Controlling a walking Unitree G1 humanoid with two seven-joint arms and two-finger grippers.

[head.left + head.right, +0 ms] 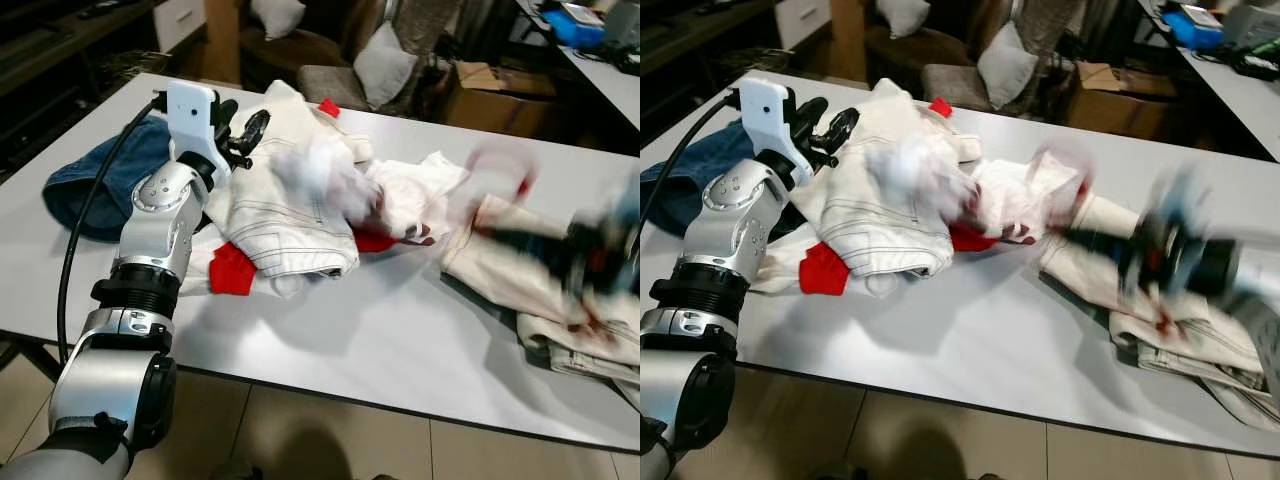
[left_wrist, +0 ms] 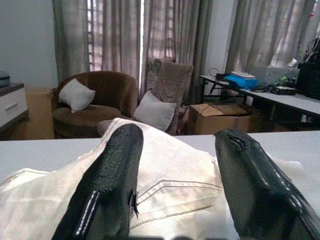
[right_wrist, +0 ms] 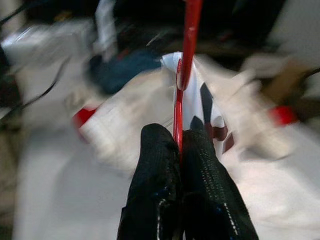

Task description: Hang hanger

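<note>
My right gripper point(image 3: 180, 145) is shut on a thin red hanger point(image 3: 189, 45) that carries a white garment with dark print point(image 3: 210, 107). In the eye views this arm point(image 1: 1185, 258) is a blur over the right side of the white table point(image 1: 400, 340), and the garment point(image 1: 405, 195) smears leftward from it. Raised over the left part of the table, my left gripper point(image 1: 245, 132) is open, its fingers point(image 2: 112, 175) above white trousers point(image 1: 285, 215) and holding nothing.
Blue denim point(image 1: 95, 180) lies at the table's left edge, with red cloth pieces point(image 1: 232, 268) among the white pile. Beige trousers point(image 1: 560, 320) lie at the right. Armchairs with cushions point(image 1: 385, 62) and a cardboard box point(image 1: 495, 95) stand behind the table.
</note>
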